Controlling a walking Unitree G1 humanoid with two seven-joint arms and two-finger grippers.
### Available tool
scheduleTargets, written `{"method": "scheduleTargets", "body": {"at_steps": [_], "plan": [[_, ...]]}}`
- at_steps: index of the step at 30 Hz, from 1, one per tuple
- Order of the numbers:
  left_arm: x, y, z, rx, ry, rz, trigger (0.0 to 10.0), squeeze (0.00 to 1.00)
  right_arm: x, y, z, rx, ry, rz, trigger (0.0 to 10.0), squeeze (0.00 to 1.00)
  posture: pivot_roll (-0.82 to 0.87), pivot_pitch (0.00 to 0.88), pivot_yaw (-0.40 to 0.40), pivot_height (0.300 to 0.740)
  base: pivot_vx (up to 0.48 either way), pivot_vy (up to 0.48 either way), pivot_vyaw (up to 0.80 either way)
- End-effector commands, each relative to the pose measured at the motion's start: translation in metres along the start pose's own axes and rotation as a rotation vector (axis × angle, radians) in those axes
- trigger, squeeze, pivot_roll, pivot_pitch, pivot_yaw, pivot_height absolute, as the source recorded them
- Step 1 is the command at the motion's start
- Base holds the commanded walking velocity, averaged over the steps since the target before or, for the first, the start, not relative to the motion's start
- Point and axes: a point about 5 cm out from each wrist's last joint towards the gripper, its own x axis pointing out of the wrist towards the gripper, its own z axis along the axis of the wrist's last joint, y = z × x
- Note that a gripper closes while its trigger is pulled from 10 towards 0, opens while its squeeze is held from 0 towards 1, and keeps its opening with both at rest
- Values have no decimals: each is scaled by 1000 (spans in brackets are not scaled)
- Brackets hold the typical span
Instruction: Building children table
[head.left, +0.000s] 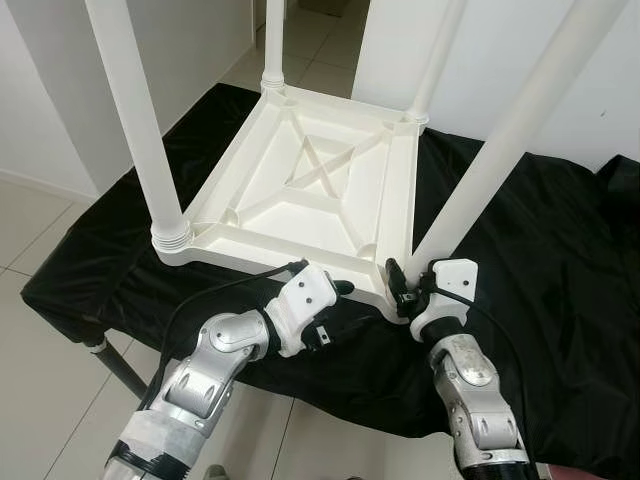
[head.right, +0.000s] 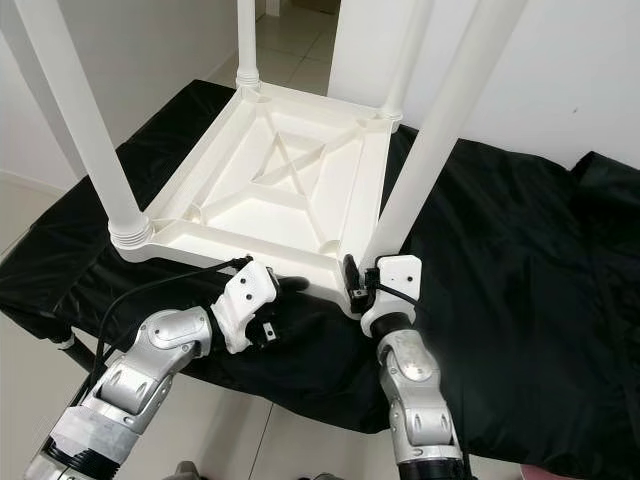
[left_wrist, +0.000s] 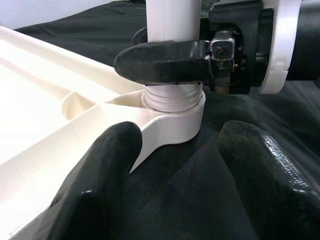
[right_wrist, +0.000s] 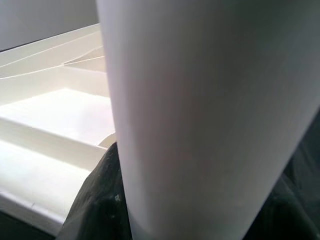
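A white plastic children's table (head.left: 310, 190) lies upside down on a black cloth (head.left: 540, 250) that covers a low surface, its ribbed underside facing up and four white legs standing up from the corners. The near right leg (head.left: 505, 135) rises at a slant from its threaded socket (left_wrist: 172, 100) at the corner closest to the robot. The right gripper (head.left: 398, 285) is closed around the base of this leg, just above the threaded collar; in the left wrist view one of its black fingers (left_wrist: 160, 62) wraps across the front of the leg, and the right wrist view looks straight at the leg's white shaft. The left gripper (head.left: 340, 300) sits at the table's near edge, just beside that same corner, its two fingers (left_wrist: 105, 170) spread apart and resting on the cloth, one against the table's rim, with nothing held between them. White tiled floor (head.left: 40, 330) shows beneath the cloth's edge
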Motion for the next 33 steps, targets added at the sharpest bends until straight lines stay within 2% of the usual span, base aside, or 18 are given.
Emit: {"method": "scheduleTargets", "body": {"at_steps": [1, 11, 12, 13, 15, 23, 24, 25, 31, 33], "plan": [[3, 2, -3, -10, 16, 57, 10000, 0, -4, -5, -14, 19, 83, -95, 10000, 0, 48, 65, -82, 740, 0, 0, 0], [2, 7, -4, -2, 31, 121, 10000, 0, -1, -1, -7, 9, 62, -133, 10000, 0, 51, 60, -85, 740, 0, 0, 0], [2, 8, -4, -6, 31, 127, 10000, 0, 0, -1, -7, 5, 60, -145, 10000, 0, 51, 60, -85, 740, 0, 0, 0], [2, 10, -3, -4, 27, 156, 10000, 0, 3, -3, -6, 7, 56, -210, 10000, 0, 60, 57, -93, 740, 0, 0, 0], [2, 11, -3, -3, 26, 164, 10000, 0, 4, -4, -6, 10, 58, -230, 10000, 0, 60, 57, -93, 740, 0, 0, 0], [1, 11, -4, -31, 21, 167, 10000, 0, 6, 3, -5, 44, 68, -217, 10000, 0, 63, 57, -91, 740, 0, 0, 0], [2, 10, -4, -34, 22, 166, 10000, 0, 6, 5, -7, 54, 73, -210, 10000, 192, 62, 58, -90, 740, 0, 0, 0], [2, 10, -4, -35, 23, 166, 10000, 0, 5, 7, -6, 58, 69, -190, 10000, 1000, 62, 59, -91, 740, 0, 0, 0], [3, 8, -3, -32, 21, 161, 10000, 0, 4, 4, -3, 45, 41, -148, 10000, 1000, 58, 60, -89, 740, 0, 0, 0], [3, 8, -3, -27, 26, 162, 10000, 0, 3, -3, 0, 29, 19, -133, 10000, 1000, 56, 59, -90, 740, 0, 0, 0]]}}
